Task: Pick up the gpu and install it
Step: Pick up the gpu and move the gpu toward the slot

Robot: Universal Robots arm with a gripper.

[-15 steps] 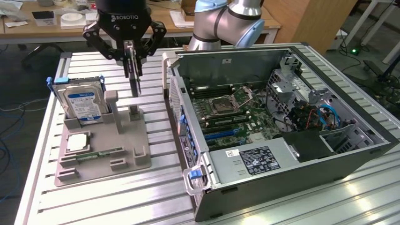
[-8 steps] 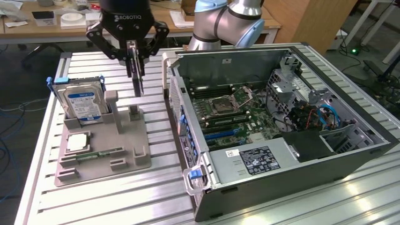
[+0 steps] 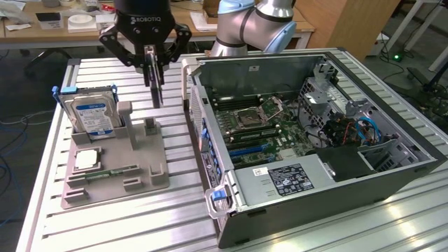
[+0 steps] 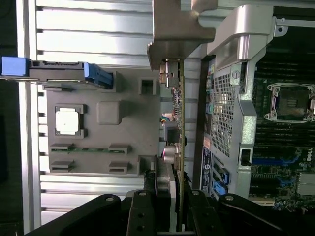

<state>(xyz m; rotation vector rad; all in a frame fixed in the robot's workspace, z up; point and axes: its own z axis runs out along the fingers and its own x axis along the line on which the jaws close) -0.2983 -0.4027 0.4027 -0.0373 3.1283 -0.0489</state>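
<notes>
The gpu (image 3: 155, 97) is a thin dark card hanging edge-on and upright, with my gripper (image 3: 155, 79) shut on its upper part. It hangs clear above the grey holder stand (image 3: 140, 157), over the stand's right-hand post in the exterior view. In the wrist view the gpu (image 4: 180, 113) runs as a narrow edge away from my gripper (image 4: 177, 199), ending in its metal bracket (image 4: 182, 29). It lies between the holder stand (image 4: 113, 142) and the wall of the open computer case (image 4: 231, 98). The case (image 3: 315, 131) lies open on the exterior view's right, its motherboard (image 3: 263, 131) exposed.
On the stand are a blue-labelled hard drive (image 3: 94, 115) standing upright, a square processor (image 3: 85, 159) and a narrow green memory stick (image 3: 112, 171). Blue slots (image 3: 248, 152) show on the motherboard. The ribbed metal table (image 3: 126, 226) has open room in front of the stand.
</notes>
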